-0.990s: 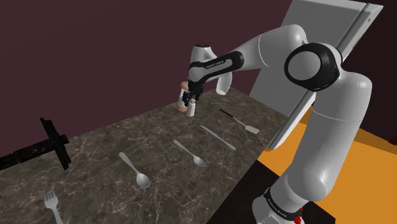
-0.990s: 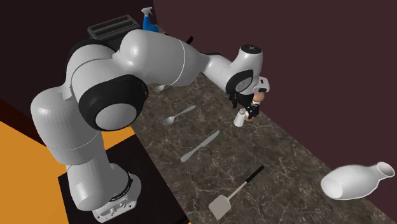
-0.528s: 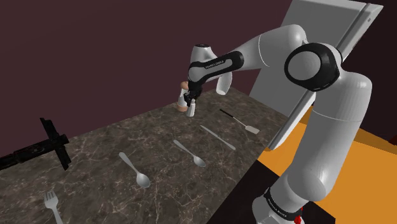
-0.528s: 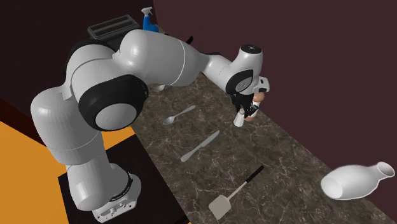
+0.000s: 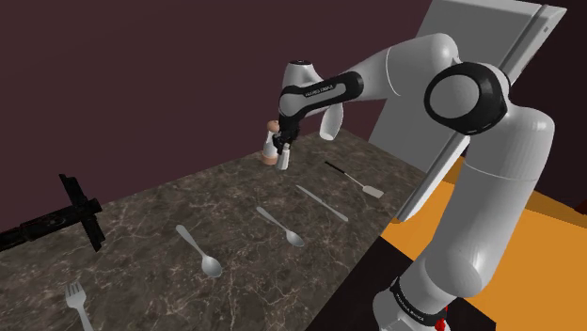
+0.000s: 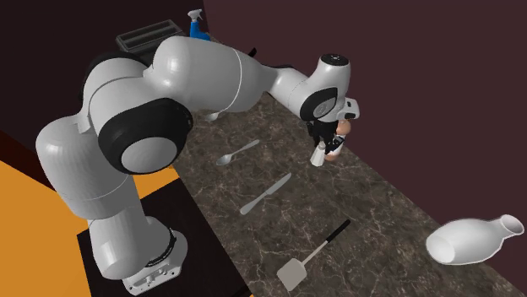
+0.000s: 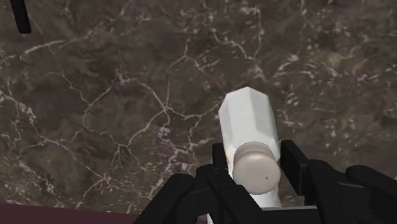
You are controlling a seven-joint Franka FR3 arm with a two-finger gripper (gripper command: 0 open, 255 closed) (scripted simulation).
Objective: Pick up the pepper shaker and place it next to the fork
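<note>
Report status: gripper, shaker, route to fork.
Gripper shut on pepper shaker, low over the counter. Fork far off, toward the shoulder view's lower left. Two spoons lie flat between them.

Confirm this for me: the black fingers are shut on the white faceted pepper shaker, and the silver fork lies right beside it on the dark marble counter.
One part is wrong. The black fingers are shut on the white faceted pepper shaker, but the silver fork is not beside it. The shoulder view shows it far off, at the lower left end of the dark marble counter.
</note>
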